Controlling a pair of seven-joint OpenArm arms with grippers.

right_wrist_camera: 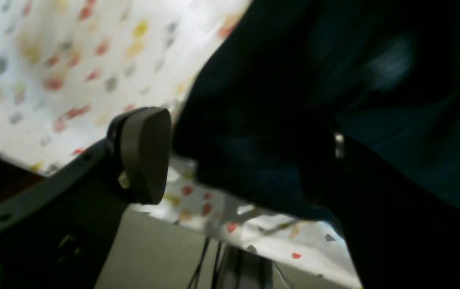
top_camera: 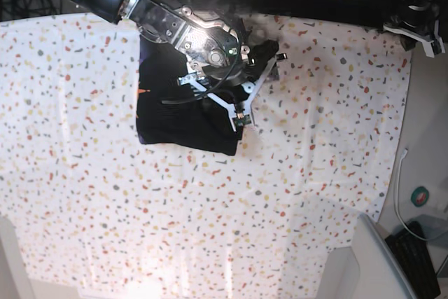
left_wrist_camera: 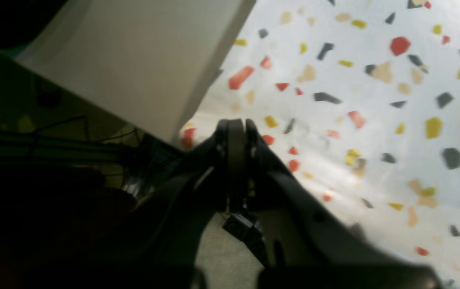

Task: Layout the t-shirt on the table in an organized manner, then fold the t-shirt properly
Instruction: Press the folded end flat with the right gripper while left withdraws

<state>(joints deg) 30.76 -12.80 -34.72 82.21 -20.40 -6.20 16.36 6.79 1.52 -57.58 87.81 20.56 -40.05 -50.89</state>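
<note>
My right claw (top_camera: 256,89) stands open over the folded t-shirt's (top_camera: 183,113) right edge, jaws apart and empty. My left claw (left_wrist_camera: 236,132), pinched shut on nothing, is parked off the table's (top_camera: 294,194) far corner. The shirt, a compact black rectangle on the speckled cloth, looks light, limp and likely to slump; I would pinch hem corners.

Three views: one overhead, two riding on the wrists.

The base camera looked straight down from high up on the whole table (top_camera: 315,173). The left wrist camera sat close behind its gripper (left_wrist_camera: 236,132), facing the table's edge. The right wrist camera peered past its gripper (right_wrist_camera: 230,160) at the t-shirt (right_wrist_camera: 262,120), very near and blurred. All three shared the speckled cloth.
</note>
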